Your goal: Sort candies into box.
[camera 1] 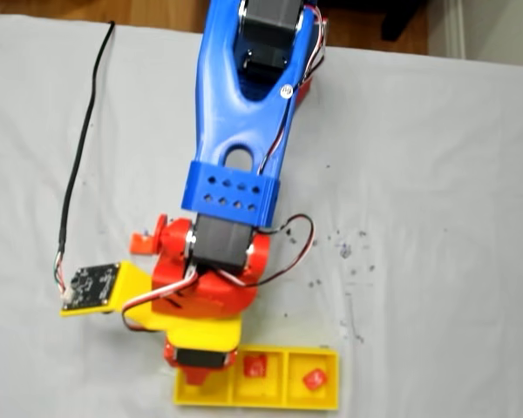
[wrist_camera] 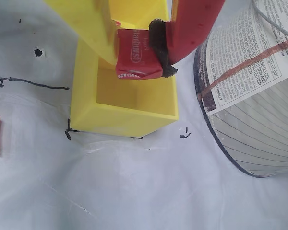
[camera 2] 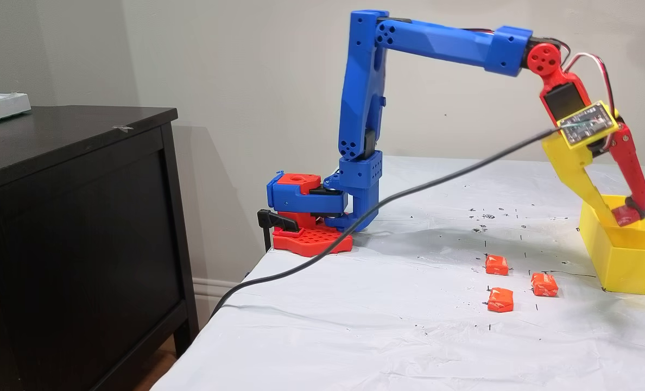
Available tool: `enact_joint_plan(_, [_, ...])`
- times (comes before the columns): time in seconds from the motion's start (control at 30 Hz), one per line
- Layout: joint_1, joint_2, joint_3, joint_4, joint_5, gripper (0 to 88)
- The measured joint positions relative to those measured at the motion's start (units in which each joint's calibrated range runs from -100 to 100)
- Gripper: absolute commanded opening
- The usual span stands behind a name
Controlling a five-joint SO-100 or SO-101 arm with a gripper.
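My gripper [wrist_camera: 140, 48] is shut on a red candy [wrist_camera: 134, 67] with white lettering, pinched between the yellow finger and the red finger's black pad. It hangs just above the end compartment of the yellow box [wrist_camera: 120, 122]. In a fixed view the box [camera 1: 279, 402] holds one red candy [camera 1: 255, 366] in its middle compartment and another [camera 1: 314, 380] in its right one; my wrist covers the left compartment. In the side fixed view the gripper [camera 2: 621, 217] dips into the box [camera 2: 626, 271], and three orange candies [camera 2: 496, 264] [camera 2: 544, 284] [camera 2: 500, 300] lie on the white sheet to its left.
A round container with a printed label stands close beside the box. A black cable [camera 1: 78, 157] runs across the table to the wrist camera. Ink marks [camera 1: 344, 252] dot the sheet. A black dresser [camera 2: 73, 217] stands past the table's left edge.
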Motion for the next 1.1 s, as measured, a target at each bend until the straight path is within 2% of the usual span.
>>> enact_joint_plan(0.03, [0.00, 0.51, -0.43, 0.24, 0.00, 0.2])
enact_joint_plan(0.27, [-0.70, 1.78, -1.97, 1.59, 0.00, 21.0])
enact_joint_plan(0.43, [-1.17, 1.78, -1.97, 1.83, 0.44, 28.5])
enact_joint_plan(0.6, [-1.17, 1.78, -1.97, 1.90, 0.83, 23.6])
enact_joint_plan(0.63, [-1.17, 1.78, -1.97, 1.90, 0.88, 20.3])
enact_joint_plan(0.73, [-1.17, 1.78, -1.97, 2.86, 1.03, 2.2])
enact_joint_plan(0.77, [-1.17, 1.78, -1.97, 3.10, 1.17, 0.2])
enact_joint_plan(1.1, [-0.94, 0.25, -1.97, 9.21, 2.00, 0.2])
